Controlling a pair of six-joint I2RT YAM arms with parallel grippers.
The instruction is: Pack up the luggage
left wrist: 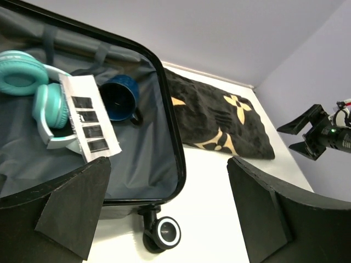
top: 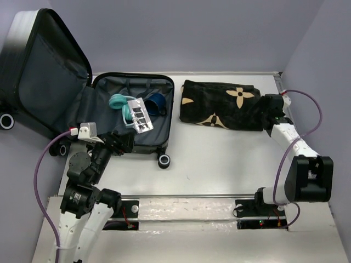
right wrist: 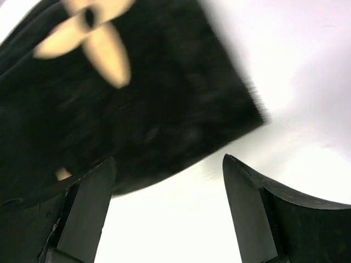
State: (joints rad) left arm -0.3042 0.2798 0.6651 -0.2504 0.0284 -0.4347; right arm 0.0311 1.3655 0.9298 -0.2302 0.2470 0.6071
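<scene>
The luggage [top: 158,134] lies open at the table's left, its lid [top: 49,71] leaning against the wall. On its grey lining [left wrist: 145,156] are teal headphones [top: 118,103] [left wrist: 24,74], a blue mug [top: 156,103] [left wrist: 118,98] and a white card packet [top: 141,115] [left wrist: 88,118]. My left gripper [top: 125,143] [left wrist: 167,161] hovers open over the luggage's near edge, left of a caster wheel [left wrist: 167,233], holding nothing. My right gripper [top: 270,112] [right wrist: 169,159] stands open at the right end of the folded black blanket [top: 219,104] [right wrist: 137,93], with the blanket's edge and the table in view between its fingers.
The blanket [left wrist: 214,118] lies just right of the luggage, touching none of it. Purple walls close in the table at the back and both sides. A metal rail [top: 186,196] runs along the near edge between the arm bases.
</scene>
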